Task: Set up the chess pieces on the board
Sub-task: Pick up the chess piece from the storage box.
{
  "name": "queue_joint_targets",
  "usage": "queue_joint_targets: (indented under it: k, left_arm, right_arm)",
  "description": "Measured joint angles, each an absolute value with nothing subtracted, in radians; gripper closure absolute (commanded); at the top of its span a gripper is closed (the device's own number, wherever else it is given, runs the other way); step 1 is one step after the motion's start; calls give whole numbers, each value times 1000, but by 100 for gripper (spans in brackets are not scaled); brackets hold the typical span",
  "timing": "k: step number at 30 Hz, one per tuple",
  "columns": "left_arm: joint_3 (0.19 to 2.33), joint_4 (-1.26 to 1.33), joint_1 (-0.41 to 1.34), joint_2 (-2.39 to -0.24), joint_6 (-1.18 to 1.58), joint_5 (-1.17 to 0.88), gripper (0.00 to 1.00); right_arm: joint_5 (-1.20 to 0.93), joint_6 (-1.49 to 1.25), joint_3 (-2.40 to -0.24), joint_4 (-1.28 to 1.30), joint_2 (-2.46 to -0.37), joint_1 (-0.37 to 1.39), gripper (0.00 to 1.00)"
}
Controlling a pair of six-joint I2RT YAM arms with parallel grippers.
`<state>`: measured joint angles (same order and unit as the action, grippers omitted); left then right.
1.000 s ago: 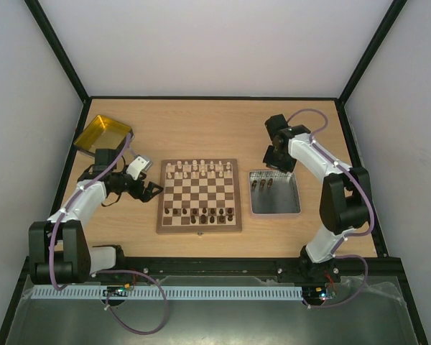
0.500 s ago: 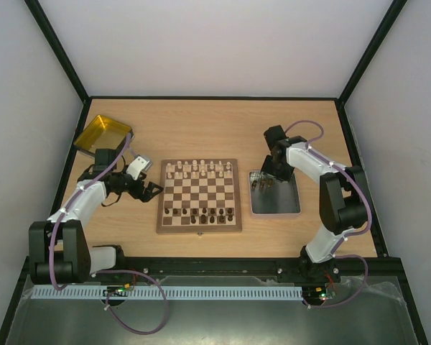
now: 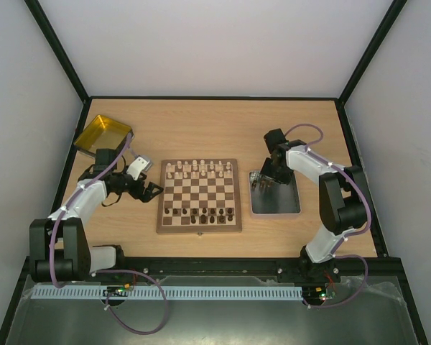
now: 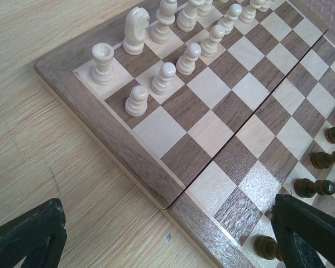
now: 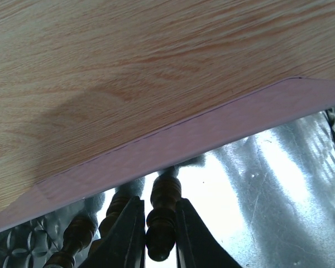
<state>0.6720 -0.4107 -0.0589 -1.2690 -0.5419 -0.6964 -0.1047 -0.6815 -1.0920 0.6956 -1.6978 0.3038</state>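
Pick step in hand: right gripper is pinching one dark piece in the grey tray, others crowding just beside it. Left gripper is hanging spread wide at the board edge. Next, probably: a straight lift clearing the neighbours.

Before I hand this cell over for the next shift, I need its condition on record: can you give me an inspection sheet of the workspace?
Surface: pale wooden table, no spills seen.
Job's things: board centred; pale pieces on its far rows, dark pieces on its near rows, with gaps; spare pieces in the grey tray.
Clutter: yellow tray far left; nothing else seen.
Grippers: left gripper open beside the board; right gripper in the grey tray, jaws against a dark piece.
Cables: purple cables along both arms.
Surroundings: white walls, black frame.
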Motion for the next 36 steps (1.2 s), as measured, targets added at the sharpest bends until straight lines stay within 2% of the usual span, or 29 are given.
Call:
queue_joint_targets:
  k: [12, 24, 30, 36]
  left_arm:
    - [672, -410, -59, -1273, -542, -696, 0]
    - [672, -410, -52, -1287, -539, -694, 1]
    - [672, -410, -52, -1296, -534, -687, 1]
    - [672, -389, -52, -1297, -513, -651, 1]
  right_arm:
    - [-89, -684, -1085, 697, -1677, 302, 95]
    - [-33, -677, -1086, 757, -1529, 319, 98]
    - [-19, -686, -1192, 867, -1505, 487, 98]
    - [-27, -739, -1402, 991, -1558, 722, 98]
